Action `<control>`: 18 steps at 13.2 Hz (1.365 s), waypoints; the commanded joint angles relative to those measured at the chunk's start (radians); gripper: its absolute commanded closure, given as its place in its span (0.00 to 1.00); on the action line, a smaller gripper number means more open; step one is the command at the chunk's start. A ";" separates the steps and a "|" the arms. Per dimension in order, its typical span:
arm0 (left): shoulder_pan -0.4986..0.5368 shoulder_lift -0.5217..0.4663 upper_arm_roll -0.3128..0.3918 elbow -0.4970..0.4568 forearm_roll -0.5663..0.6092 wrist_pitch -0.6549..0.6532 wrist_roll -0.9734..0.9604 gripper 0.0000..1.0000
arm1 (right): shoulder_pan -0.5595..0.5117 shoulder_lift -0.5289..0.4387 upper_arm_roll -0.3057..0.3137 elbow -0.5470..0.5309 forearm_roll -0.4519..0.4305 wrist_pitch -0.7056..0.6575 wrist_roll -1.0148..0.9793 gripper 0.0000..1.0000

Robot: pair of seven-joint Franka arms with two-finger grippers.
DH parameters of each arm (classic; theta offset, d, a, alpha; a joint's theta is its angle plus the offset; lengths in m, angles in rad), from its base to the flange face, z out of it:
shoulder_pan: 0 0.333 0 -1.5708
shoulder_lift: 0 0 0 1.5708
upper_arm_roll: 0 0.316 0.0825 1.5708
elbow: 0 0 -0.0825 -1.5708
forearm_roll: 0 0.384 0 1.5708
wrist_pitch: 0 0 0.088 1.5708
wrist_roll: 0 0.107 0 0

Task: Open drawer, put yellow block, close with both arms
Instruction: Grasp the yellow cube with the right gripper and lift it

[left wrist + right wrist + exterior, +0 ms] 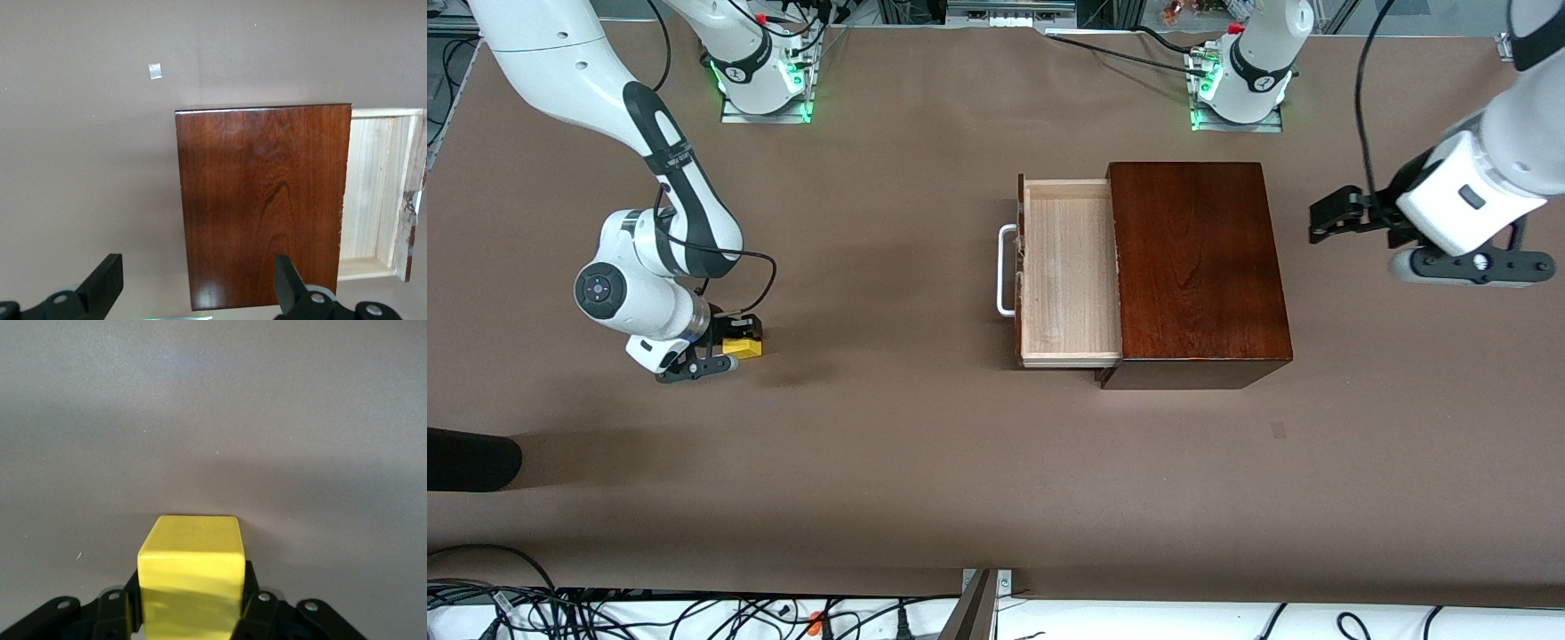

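Note:
The drawer (1069,271) stands pulled out of the dark mahogany box (1196,267), its pale wood tray bare, its white handle (1005,271) facing the right arm's end of the table. The yellow block (743,347) sits low at the table toward the right arm's end, and my right gripper (738,342) is shut on it; the block (191,577) fills the space between the black fingers (130,603). My left gripper (1325,220) hangs open in the air beside the box, at the left arm's end. It (198,283) looks down on the box (263,200) and the drawer (373,193).
A small pale mark (1279,430) lies on the brown table cover, nearer to the front camera than the box. A dark object (467,458) juts in at the table's edge by the right arm's end. Cables run along the front edge.

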 commanded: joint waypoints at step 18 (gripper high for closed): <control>-0.096 -0.147 0.176 -0.247 0.011 0.155 0.129 0.00 | 0.517 -0.052 0.246 0.549 -0.167 -0.412 -0.186 0.90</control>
